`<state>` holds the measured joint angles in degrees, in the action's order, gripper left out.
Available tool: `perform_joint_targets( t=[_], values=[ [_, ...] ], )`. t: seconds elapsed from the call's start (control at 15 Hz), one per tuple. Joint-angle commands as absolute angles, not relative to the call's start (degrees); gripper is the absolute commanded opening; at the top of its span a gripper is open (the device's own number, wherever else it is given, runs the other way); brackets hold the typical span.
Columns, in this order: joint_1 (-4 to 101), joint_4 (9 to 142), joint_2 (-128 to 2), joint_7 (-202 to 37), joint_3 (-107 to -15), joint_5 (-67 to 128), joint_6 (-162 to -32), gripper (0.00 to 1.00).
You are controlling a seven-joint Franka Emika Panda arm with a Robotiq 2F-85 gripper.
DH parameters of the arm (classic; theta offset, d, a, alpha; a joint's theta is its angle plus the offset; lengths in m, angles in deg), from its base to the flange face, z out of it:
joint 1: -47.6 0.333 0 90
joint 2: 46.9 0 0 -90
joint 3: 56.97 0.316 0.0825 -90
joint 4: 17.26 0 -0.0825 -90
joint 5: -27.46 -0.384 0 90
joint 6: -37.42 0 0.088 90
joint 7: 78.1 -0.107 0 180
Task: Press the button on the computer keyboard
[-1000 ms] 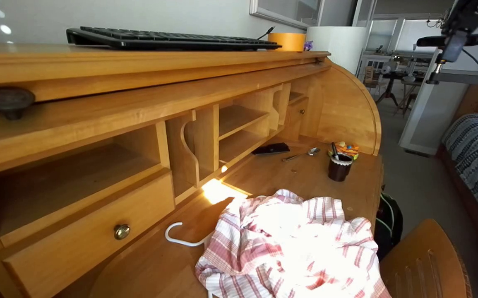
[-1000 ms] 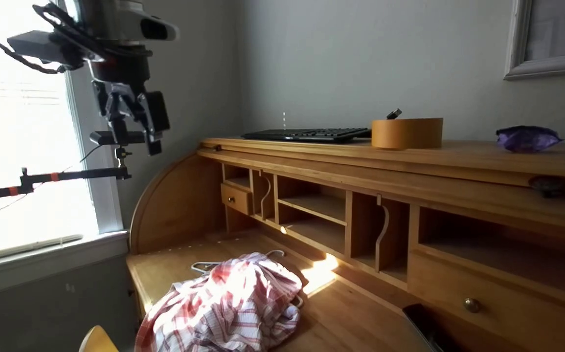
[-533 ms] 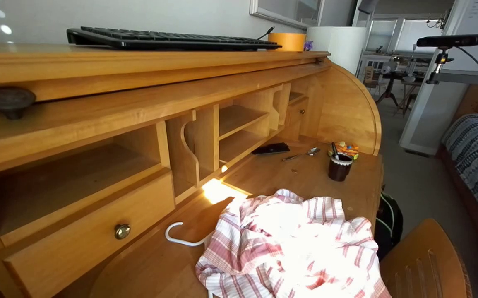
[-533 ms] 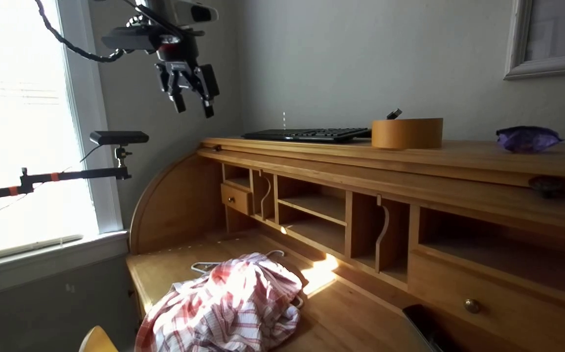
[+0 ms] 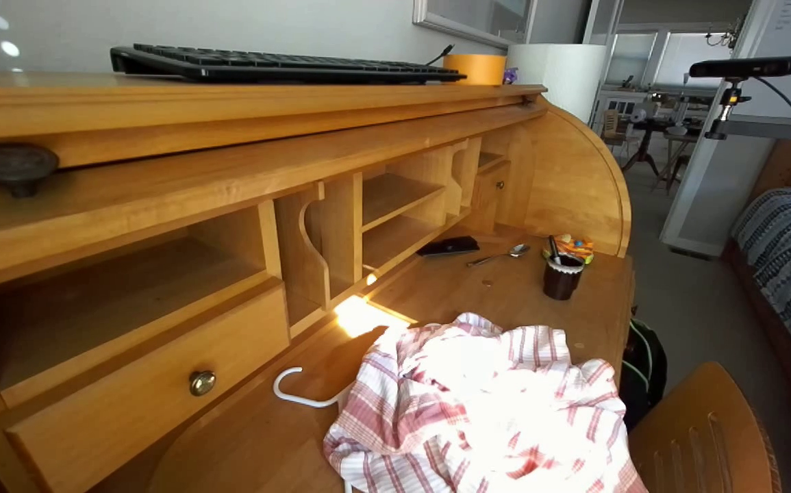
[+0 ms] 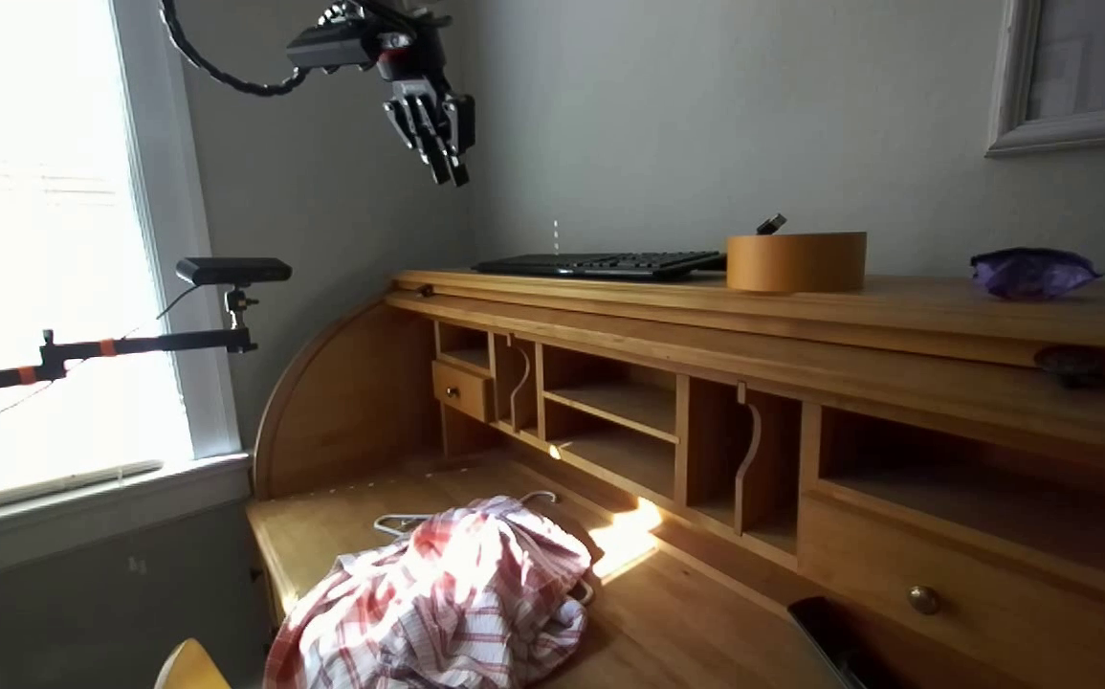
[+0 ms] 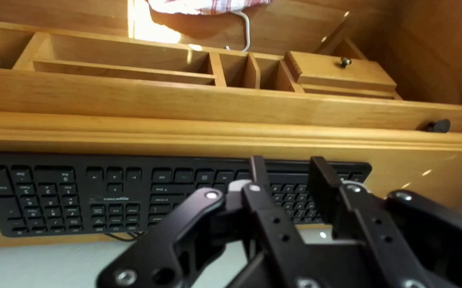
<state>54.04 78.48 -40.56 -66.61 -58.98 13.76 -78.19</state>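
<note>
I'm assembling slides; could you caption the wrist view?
Fingers parted in the foreground, partly hiding a black computer keyboard lying along the top of a wooden desk.

Keyboard shows digits and, apparently, "amazon basics"

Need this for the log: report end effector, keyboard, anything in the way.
End effector open, empty, higher than keyboard, no contact. Keyboard on desk. Nothing seen between them; orange roll near keyboard's end.
</note>
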Motion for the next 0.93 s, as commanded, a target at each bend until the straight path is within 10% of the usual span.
perform_joint_targets(
  t=[0.0, 0.87],
  values=[
    [52.2, 74.1, -44.7, -73.2, -57.3, 15.6, -82.4, 0.05],
    [52.0, 76.5, -49.9, -74.6, -55.9, 24.9, -102.0, 0.0]
  ],
)
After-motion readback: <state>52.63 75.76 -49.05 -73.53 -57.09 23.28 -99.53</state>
